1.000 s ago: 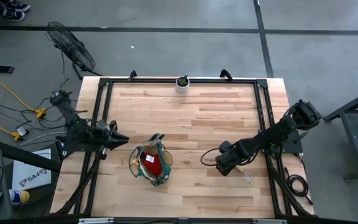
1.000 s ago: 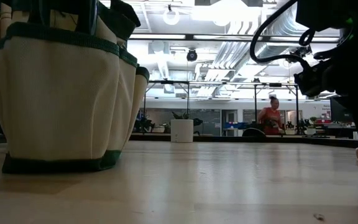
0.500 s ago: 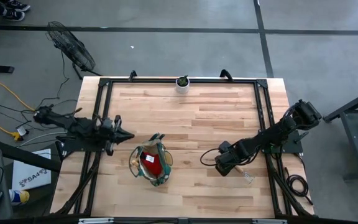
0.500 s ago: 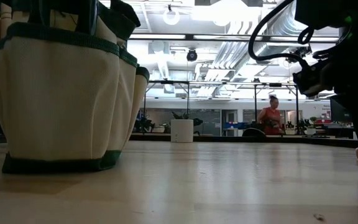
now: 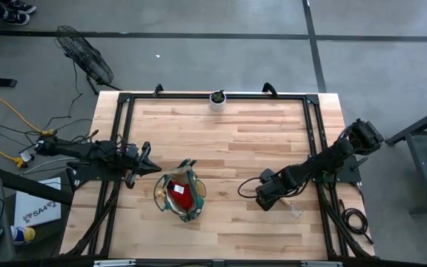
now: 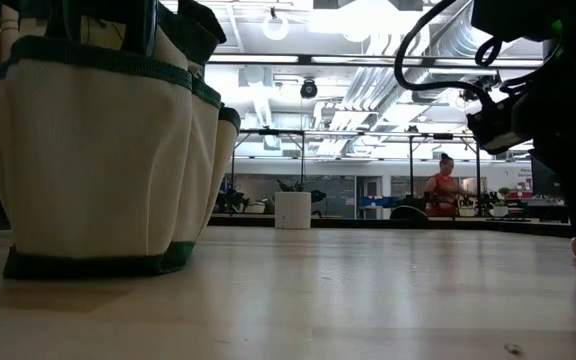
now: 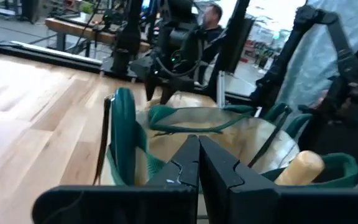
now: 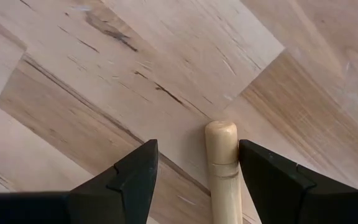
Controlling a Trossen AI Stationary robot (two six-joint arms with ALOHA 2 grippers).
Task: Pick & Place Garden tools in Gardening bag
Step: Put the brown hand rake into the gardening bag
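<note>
The tan gardening bag [image 5: 180, 194] with green trim stands on the table left of centre, with a red item [image 5: 178, 194] inside. In the left wrist view a wooden handle [image 7: 298, 168] sticks up from the bag [image 7: 222, 134]. My left gripper [image 5: 155, 167] [image 7: 198, 155] is shut, empty and level, just left of the bag. A wooden-handled garden tool [image 5: 293, 210] lies flat on the table at the right. My right gripper [image 5: 267, 199] [image 8: 196, 147] points down over the tool's handle end [image 8: 221, 146]. It is open, one finger on each side of that end.
A small white pot [image 5: 217, 100] with a green plant stands at the middle of the table's far edge. A black frame [image 5: 124, 133] runs around the tabletop. Bare wood lies between the bag and the right gripper. A person [image 6: 446, 190] is far off in the room.
My left arm has swung round at the table's left edge. Its rear part has gone toward the near side, and its gripper stays beside the bag, now pointing straight toward the right edge.
</note>
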